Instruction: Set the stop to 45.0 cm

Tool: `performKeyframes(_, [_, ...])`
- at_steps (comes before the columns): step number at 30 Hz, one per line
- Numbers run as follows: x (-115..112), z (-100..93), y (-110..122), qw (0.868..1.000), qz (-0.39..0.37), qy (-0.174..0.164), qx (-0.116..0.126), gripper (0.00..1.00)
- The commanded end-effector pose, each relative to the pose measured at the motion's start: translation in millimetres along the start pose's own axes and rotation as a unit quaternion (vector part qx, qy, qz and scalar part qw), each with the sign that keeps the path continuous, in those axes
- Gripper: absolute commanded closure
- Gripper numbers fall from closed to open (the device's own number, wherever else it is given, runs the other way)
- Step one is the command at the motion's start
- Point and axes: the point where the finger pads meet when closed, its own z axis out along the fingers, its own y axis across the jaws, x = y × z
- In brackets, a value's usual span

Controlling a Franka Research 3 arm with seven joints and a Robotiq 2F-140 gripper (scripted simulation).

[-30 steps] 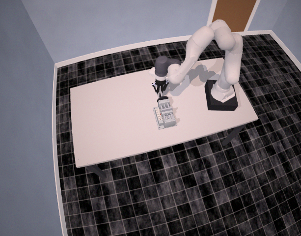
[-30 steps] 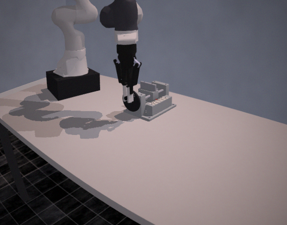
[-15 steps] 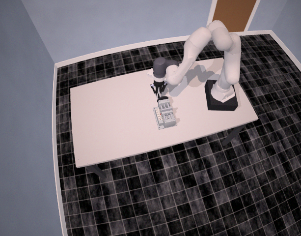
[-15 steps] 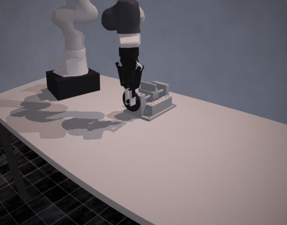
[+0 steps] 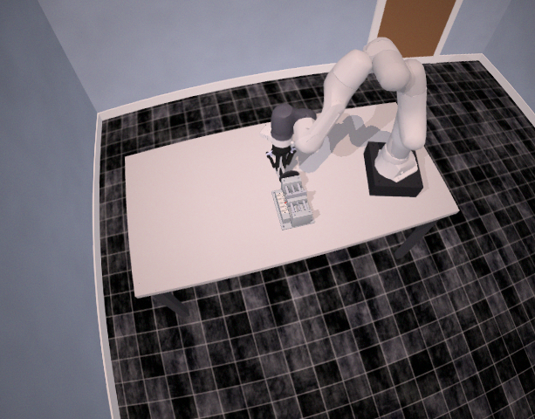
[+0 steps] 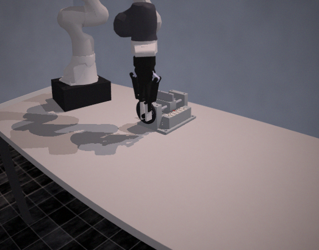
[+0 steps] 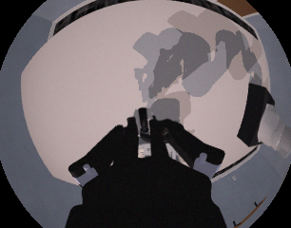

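Observation:
A small grey stop fixture (image 5: 295,202) (image 6: 173,109) sits near the middle of the table, with a scale strip and a red marker (image 6: 173,110) along one side. Its black handwheel (image 6: 139,110) (image 5: 291,173) stands upright at the end facing a long edge of the table. My gripper (image 6: 146,112) (image 5: 283,169) (image 7: 143,115) hangs straight down over the wheel and is shut on it, its pale finger pads lying across the wheel's face. In the wrist view only the fingers and a thin sliver between them show; the wheel is mostly hidden.
The robot's black base block (image 5: 392,175) (image 6: 81,92) stands on the table (image 5: 204,234) (image 6: 207,166) behind the fixture. The table edges drop to a dark tiled floor (image 5: 303,338). A brown door (image 5: 416,22) is in the far wall.

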Motion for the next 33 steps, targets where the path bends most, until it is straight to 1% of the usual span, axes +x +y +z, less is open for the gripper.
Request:
performKeyframes(1, [0, 4.8, -1, 1.000, 0.002, 0.001, 0.000, 0.96])
performKeyframes(22, [0, 19.0, 1, 1.000, 0.002, 0.001, 0.000, 0.96])
performKeyframes(33, [0, 23.2, 3, 1.000, 0.002, 0.001, 0.000, 0.96])
